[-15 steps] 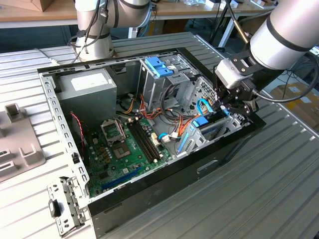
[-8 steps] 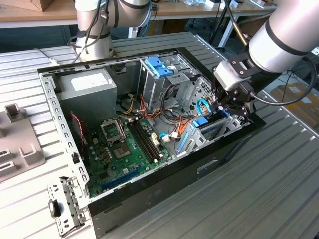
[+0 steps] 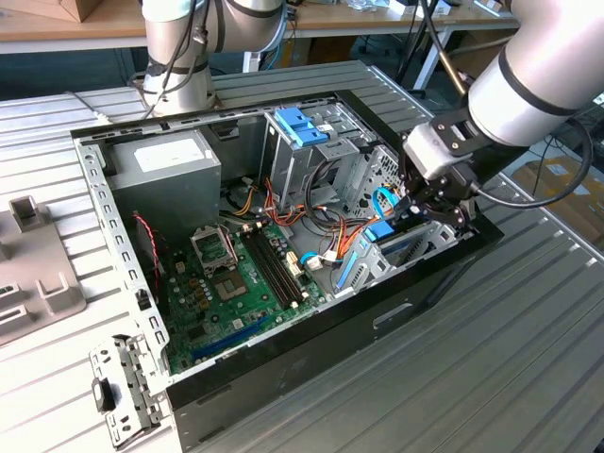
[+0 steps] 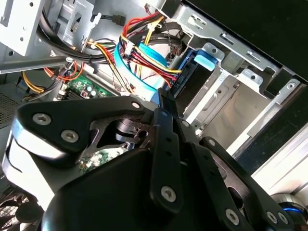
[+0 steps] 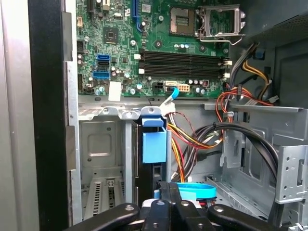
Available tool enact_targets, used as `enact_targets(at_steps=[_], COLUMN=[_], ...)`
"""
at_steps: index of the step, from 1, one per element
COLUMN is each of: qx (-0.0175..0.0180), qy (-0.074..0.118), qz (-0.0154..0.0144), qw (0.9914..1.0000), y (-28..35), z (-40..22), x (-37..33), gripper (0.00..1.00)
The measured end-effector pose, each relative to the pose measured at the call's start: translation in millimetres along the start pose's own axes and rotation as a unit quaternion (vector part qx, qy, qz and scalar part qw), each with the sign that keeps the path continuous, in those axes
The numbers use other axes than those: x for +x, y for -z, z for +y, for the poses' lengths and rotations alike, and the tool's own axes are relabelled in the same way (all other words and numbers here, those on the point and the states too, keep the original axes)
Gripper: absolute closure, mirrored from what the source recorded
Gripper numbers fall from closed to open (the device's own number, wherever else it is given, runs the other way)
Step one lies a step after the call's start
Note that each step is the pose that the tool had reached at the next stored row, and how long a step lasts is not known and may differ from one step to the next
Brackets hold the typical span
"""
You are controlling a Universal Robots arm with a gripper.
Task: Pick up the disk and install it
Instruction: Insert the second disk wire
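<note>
We are logging the disk as sitting upright in the metal drive bay at the open computer case's front corner, its blue tab end facing the green motherboard. We are finding the gripper hovering right at the disk, jaws pressed together, beside bundled cables, the case resting on the tabletop.

We are in a robotics lab or workshop. An opened computer case lies on a ribbed metal worktop, with wooden benches behind.
</note>
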State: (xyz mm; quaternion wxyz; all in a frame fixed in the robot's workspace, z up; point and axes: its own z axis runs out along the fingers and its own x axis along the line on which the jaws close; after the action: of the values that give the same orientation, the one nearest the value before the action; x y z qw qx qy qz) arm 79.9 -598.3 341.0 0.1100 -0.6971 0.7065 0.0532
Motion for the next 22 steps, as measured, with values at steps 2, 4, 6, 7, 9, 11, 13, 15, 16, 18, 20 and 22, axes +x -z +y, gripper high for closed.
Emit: enact_targets(at_steps=[2,4,6,7,9,11,13,15,16,18,20,22], qx=[0.0000,0.0000,0.0000,0.0000,-0.0001,-0.0003,-0.0005,-0.0009,-0.0010,-0.0014,-0.0017,-0.0026], qy=[0.000,0.000,0.000,0.000,0.000,0.000,0.000,0.000,-0.001,-0.001,-0.001,-0.001], qz=[0.0000,-0.0004,-0.0009,-0.0008,-0.0013,-0.0017,-0.0023,-0.0032,-0.0035,-0.0040,-0.0046,-0.0057], qw=[1.00000,1.00000,1.00000,1.00000,1.00000,1.00000,1.00000,0.99999,0.99999,0.99999,0.99999,0.99998], y=[-0.2,0.2,4.5,6.2,8.9,11.3,15.4,19.6,20.9,23.4,26.2,30.9], z=[-3.1,-6.5,-9.1,-10.0,-12.2,-15.1,-19.1,-23.5,-25.0,-28.3,-31.9,-37.4], x=[0.1,-0.1,-1.2,-1.6,-2.2,-3.0,-4.0,-5.0,-5.4,-6.1,-6.9,-8.1], gripper=[0.89,0.89,0.89,0.89,0.89,0.89,0.89,0.89,0.89,0.89,0.89,0.89])
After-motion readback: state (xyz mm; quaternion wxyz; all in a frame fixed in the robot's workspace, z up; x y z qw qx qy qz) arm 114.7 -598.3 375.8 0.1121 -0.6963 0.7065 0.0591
